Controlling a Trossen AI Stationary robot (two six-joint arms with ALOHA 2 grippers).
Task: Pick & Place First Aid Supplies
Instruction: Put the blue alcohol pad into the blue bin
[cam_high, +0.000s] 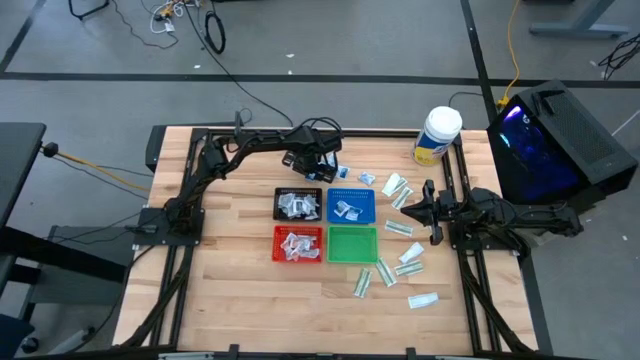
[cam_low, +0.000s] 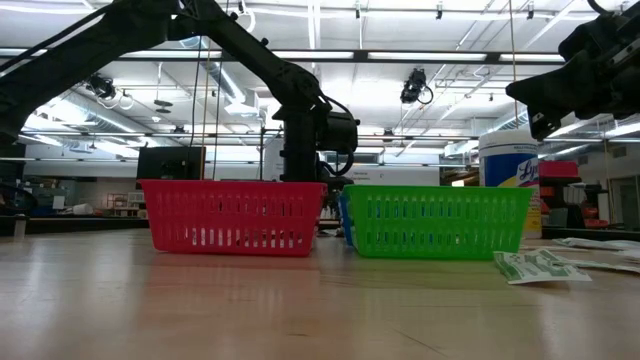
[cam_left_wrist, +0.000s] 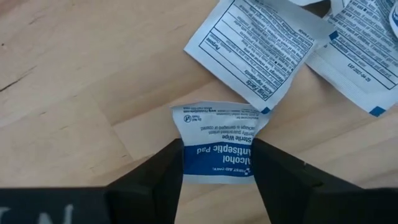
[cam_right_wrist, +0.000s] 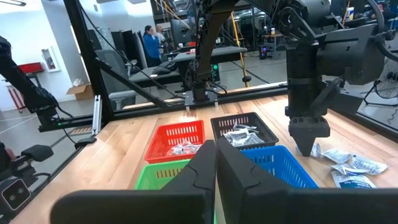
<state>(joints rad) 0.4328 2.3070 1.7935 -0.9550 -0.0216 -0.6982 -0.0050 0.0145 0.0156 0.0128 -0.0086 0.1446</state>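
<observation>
Packets, small and flat, lie scattered on the wooden table; one alcohol pad packet sits on the wood just behind the black tray, and the left gripper pinches it, 1 dark finger against each side, crumpling its edges. That arm reaches across from the table's left side, wrist pointing straight down. 2 more white packets lie just beyond the held one. The right gripper hovers above the table's right side, level, fingers pressed together, holding nothing, aimed toward the 4 trays. The black tray and red tray hold packets; the green tray looks bare. Green-and-white packets lie right of the trays, near a white jar. Farther off, a person stands in the workshop.
</observation>
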